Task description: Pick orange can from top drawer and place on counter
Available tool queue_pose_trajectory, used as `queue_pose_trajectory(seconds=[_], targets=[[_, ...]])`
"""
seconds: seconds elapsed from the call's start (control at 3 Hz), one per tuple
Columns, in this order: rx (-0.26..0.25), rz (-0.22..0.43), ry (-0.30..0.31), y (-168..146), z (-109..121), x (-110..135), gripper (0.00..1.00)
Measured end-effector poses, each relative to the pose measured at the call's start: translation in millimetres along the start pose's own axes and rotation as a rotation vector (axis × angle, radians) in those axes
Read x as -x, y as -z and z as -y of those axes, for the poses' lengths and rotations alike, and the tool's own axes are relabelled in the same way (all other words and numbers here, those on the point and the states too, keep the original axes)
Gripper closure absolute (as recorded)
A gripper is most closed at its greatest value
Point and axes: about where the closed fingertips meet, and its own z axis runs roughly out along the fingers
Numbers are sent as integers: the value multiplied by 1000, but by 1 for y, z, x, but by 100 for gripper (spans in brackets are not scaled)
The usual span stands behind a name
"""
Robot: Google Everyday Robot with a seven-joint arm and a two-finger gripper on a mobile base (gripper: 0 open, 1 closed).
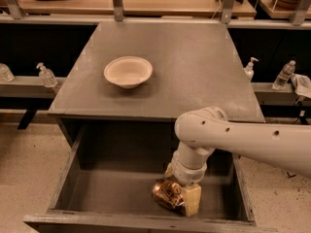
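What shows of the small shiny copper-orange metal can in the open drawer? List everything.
The small shiny copper-orange metal can looks dented and wrinkled, glinting in places. It sits on the floor of the open dark-grey wooden top drawer, near its front right. The cream gripper is down at it, against its right side, covering part.

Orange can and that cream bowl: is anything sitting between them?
Nothing loose: the camera view shows only bare counter and the top drawer's floor between bowl and orange can. The gripper is down at the can.
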Motion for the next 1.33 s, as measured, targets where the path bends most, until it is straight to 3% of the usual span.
queue_pose_trajectory(seconds=[0.33, 1.0, 1.33], targets=[[-20, 0, -44, 5, 2, -3, 54], [-69, 25, -121, 18, 4, -13, 99], [-106, 59, -171, 32, 3, -24, 100]])
